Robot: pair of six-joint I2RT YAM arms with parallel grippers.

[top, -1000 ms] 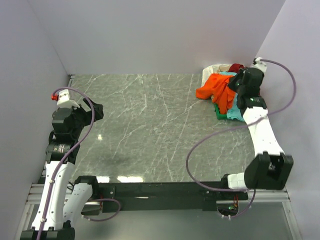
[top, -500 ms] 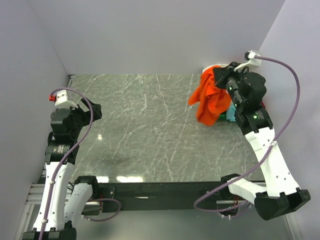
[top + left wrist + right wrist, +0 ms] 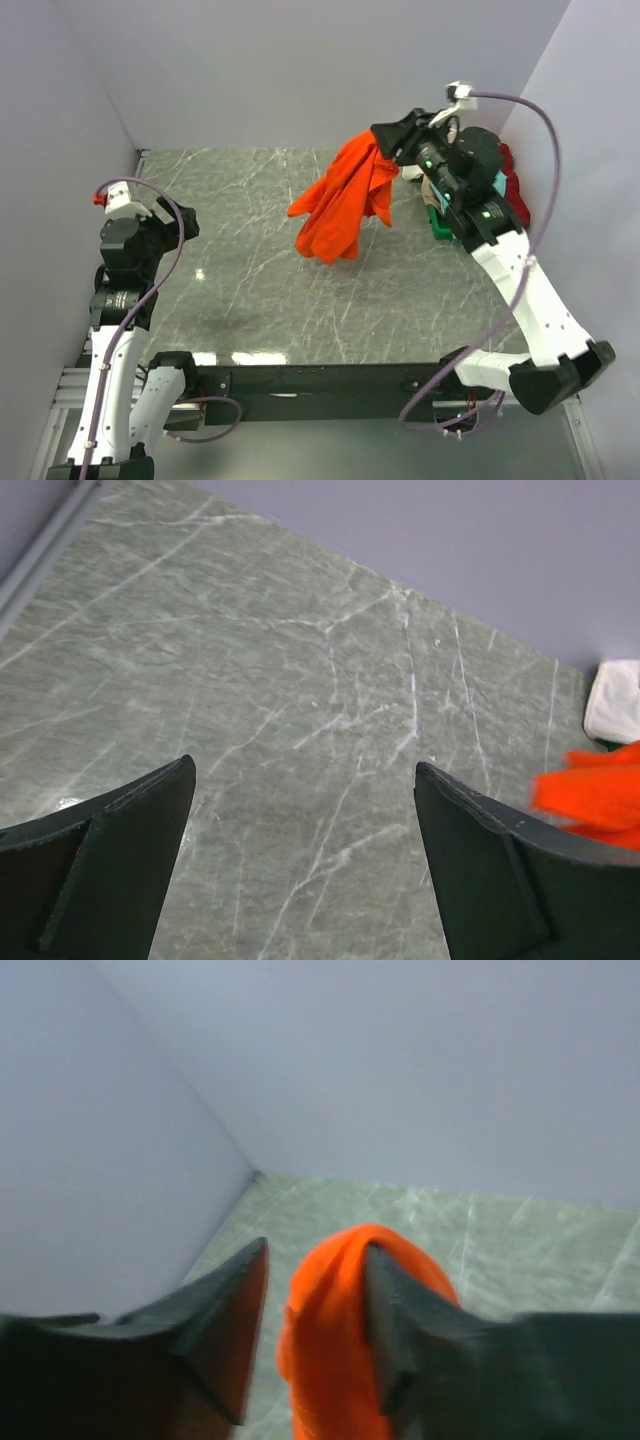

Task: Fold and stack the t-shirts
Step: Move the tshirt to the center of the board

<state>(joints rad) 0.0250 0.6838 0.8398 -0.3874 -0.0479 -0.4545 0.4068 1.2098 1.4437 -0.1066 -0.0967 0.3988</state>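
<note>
The bright orange t-shirt (image 3: 345, 200) hangs in the air over the right half of the table, trailing down and left from my right gripper (image 3: 385, 140). In the right wrist view the jaws of that gripper (image 3: 316, 1248) stand apart, and the orange t-shirt (image 3: 330, 1360) is draped over the right finger, not pinched. A pile of other t-shirts sits in the back right corner, with dark red (image 3: 508, 175) and green (image 3: 440, 224) cloth showing behind the arm. My left gripper (image 3: 185, 222) (image 3: 304, 765) hovers open and empty at the table's left side.
The grey marble table (image 3: 260, 280) is walled at the back and on both sides. In the left wrist view a cream cloth (image 3: 615, 700) lies by the back wall, with a blur of the orange shirt (image 3: 590, 795) below it.
My right arm lifted the orange t-shirt off the corner pile and swung it left over the table. Its jaws have parted from a shut grip. The left arm barely moved.
</note>
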